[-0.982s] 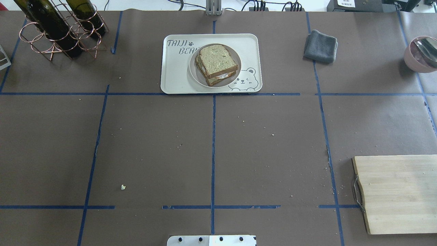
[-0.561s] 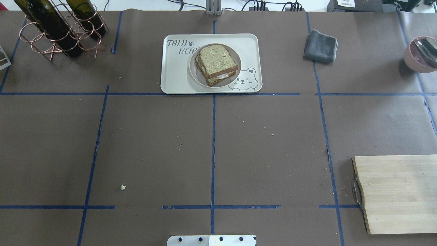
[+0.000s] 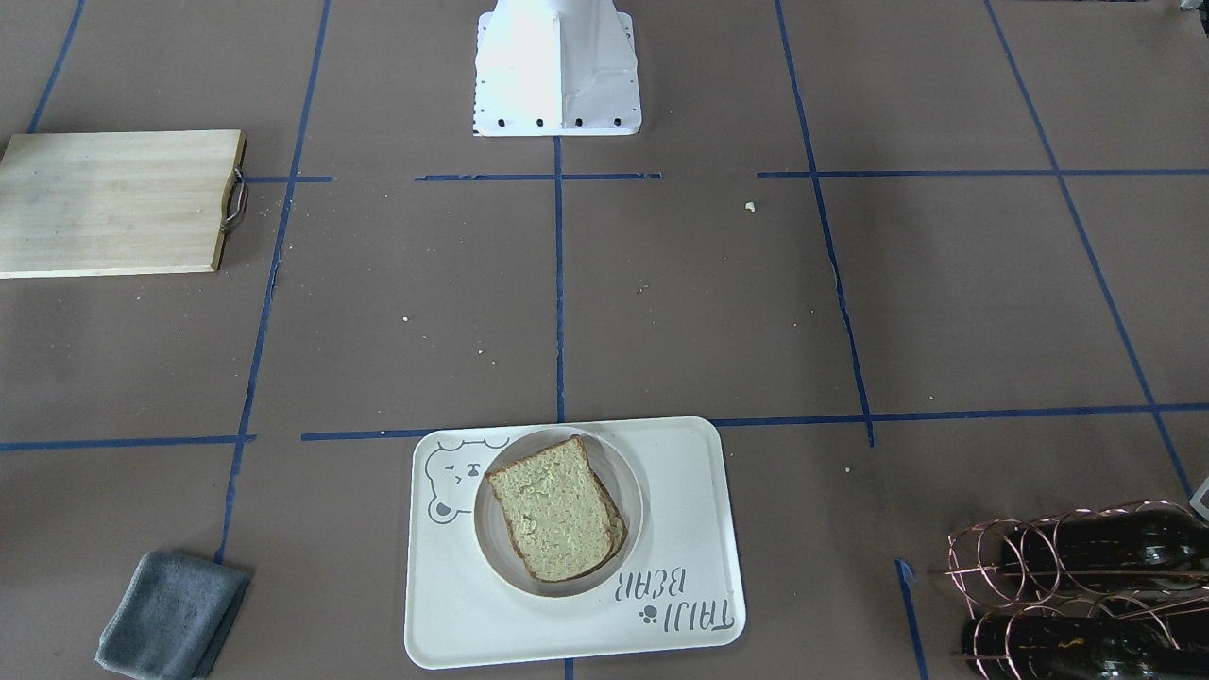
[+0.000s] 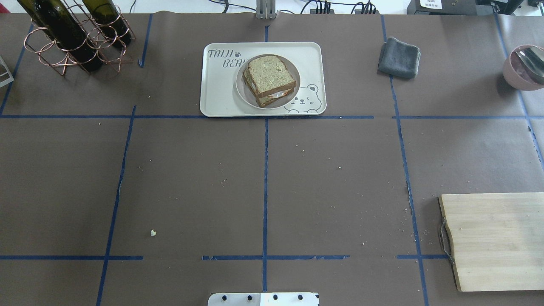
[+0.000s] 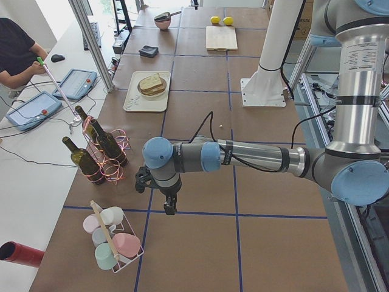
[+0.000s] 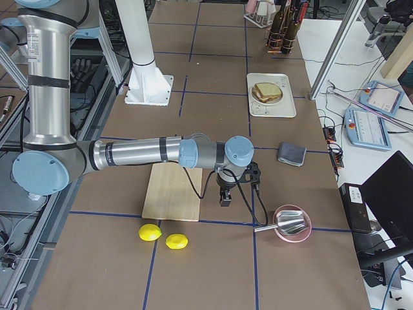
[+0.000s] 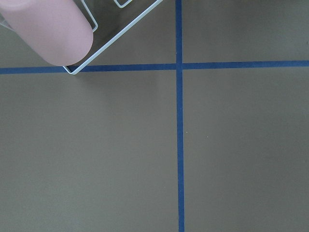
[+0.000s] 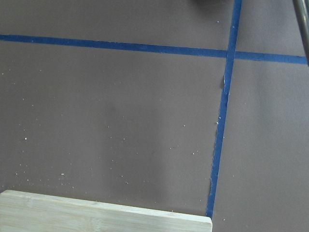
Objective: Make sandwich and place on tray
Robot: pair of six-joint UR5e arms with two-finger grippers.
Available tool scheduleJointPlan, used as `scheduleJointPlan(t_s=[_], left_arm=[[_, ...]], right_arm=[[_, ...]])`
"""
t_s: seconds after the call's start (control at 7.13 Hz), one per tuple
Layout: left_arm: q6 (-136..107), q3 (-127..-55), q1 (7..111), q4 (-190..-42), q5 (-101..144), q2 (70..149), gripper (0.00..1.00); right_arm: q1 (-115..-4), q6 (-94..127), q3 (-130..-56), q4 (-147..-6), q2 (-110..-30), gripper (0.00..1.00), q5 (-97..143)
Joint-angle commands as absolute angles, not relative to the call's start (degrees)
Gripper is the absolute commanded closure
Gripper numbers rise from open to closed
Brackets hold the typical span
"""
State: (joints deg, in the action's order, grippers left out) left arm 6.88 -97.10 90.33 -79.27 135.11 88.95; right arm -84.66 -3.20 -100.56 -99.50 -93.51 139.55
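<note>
Brown paper table (image 4: 191,178) with blue tape grid, same as the overhead frames from a second ago: nothing on it has shifted. Left arm (image 5: 255,157) reaches out high above the table, left gripper (image 5: 169,205) pointing down over a tape crossing near a wire rack of cups (image 5: 112,240). It shows only in the side view, so can't tell how wide its jaws stand. Right arm (image 6: 142,153) likewise stretched out, right gripper (image 6: 224,197) pointing down just beside the wooden cutting board (image 4: 497,242); jaw state also can't be told. Tray (image 4: 219,95) at the far middle of the table, unmoved. Round plate (image 4: 244,95) sits on the tray. Sandwich (image 4: 271,75) lies on the plate, two slices stacked, egg white (image 4: 278,94) peeking out at the near edge, same pose as before. Grey cloth (image 4: 399,58) right of the tray, apart. Small crumb (image 4: 153,232) near-left, unchanged.
</note>
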Motion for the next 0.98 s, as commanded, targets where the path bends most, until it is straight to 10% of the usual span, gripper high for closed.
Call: scheduleJointPlan(t_s=[0.0,0.84], left_arm=[[7.12,-96.94,89.82,-81.29,135.09,88.86,0.0],[9.93,-97.03,89.82,-82.44,135.18,87.8,0.0]], right_arm=[[-84.64,-3.6,-100.72,-99.41,-93.43,0.0,139.31],[-84.64,-3.43,-100.28,-99.4,-93.43,0.0,135.44]])
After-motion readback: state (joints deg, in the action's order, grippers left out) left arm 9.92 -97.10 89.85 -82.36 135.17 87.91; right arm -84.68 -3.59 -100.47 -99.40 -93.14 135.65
